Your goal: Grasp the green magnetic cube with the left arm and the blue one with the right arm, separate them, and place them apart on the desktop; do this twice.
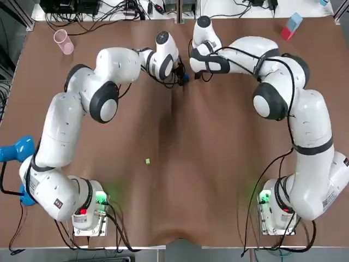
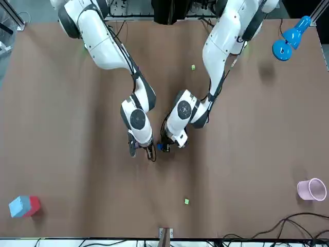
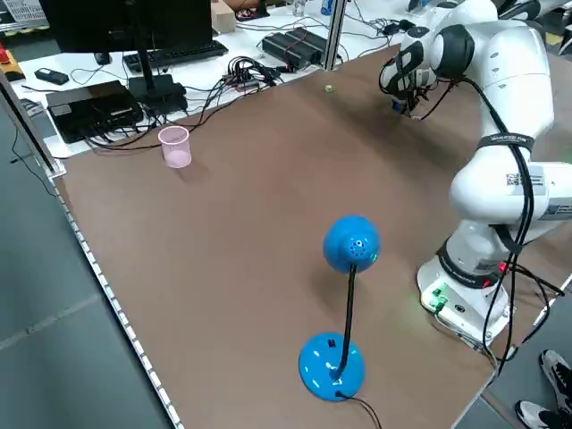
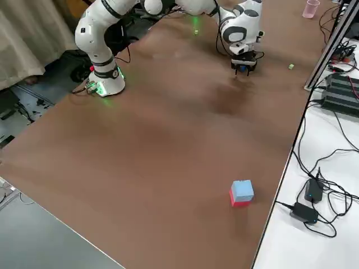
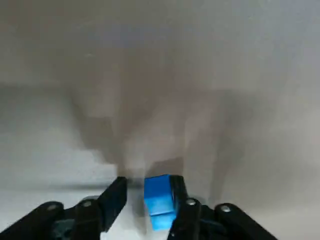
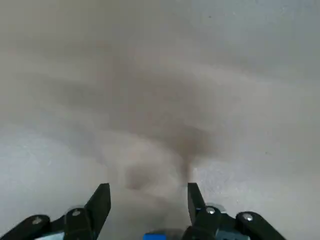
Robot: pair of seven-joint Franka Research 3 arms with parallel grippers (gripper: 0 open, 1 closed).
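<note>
The brown tabletop (image 1: 218, 164) is mostly bare, with cables and electronics past its far edge, a pink cup (image 1: 63, 41) out at 10 o'clock and a red-and-blue block (image 1: 290, 26) at 1 o'clock. Both arms reach to 12 o'clock, their heads nearly touching.

The left end effector (image 5: 149, 191) is raised above the surface with its fingers narrowly apart. The blue magnetic cube (image 5: 159, 200) sits between them, against one finger and clear of the other. The right end effector (image 6: 148, 192), just beside it at 3 o'clock, is spread wide over bare surface and grips nothing. A green cube (image 1: 147, 161) lies alone, well apart at 6 o'clock from the pair.

My worry is that blue belongs to the right arm, so if the left closes, the roles swap. The off-centre cube could also twist or skid as the fingers close, and heads this close could knock together.

The left wrist view best shows the cube inside the fingers; overhead it is a blue speck. The front and side views show a second green cube (image 2: 186, 201) near the far edge.
</note>
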